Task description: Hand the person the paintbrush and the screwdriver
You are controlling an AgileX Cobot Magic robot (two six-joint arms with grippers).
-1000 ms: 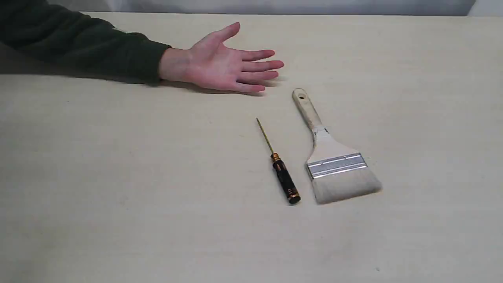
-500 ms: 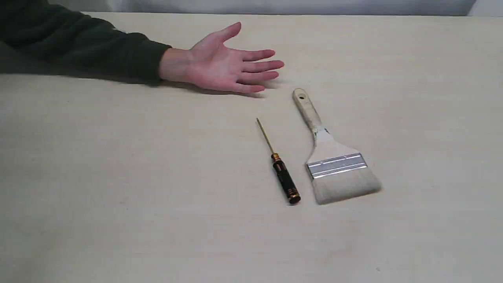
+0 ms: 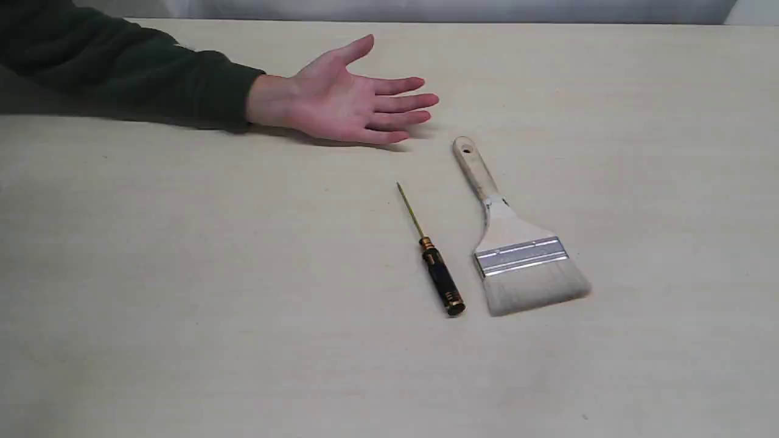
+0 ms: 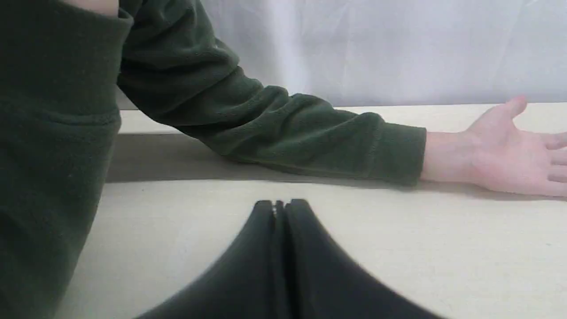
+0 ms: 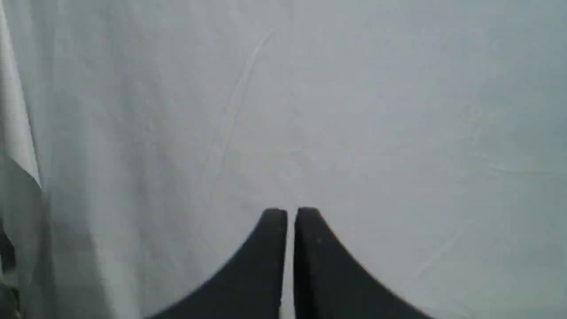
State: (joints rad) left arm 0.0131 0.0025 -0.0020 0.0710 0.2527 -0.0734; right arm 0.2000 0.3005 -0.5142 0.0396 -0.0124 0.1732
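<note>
Exterior view is taking in the whole table (image 3: 182,340), and neither robot arm is showing in it. The person's hand (image 3: 341,100) is lying palm up on the far left part, fingers pointing toward the middle, with a dark green sleeve (image 3: 122,73) trailing off to the left edge. The paintbrush (image 3: 520,258) is lying flat right of centre. Its holed handle end is pointing toward those fingertips, near them but apart, and its pale bristles are facing the near edge. The screwdriver (image 3: 439,274) is lying just beside it on the left, not touching, with the thin golden shaft pointing away and the black handle nearer the camera.

Left wrist view is giving what that one is missing: the left gripper (image 4: 279,204), well above the table, jaws pressed together on nothing, facing the sleeve, with the open palm at the edge of the picture. Neither tool is appearing there.

Right wrist view is showing only the right gripper (image 5: 290,212), jaws nearly together with a thin slit between them and nothing in it, pointing at a pale wrinkled cloth (image 5: 354,110). Table, tools and hand are all falling outside it.
</note>
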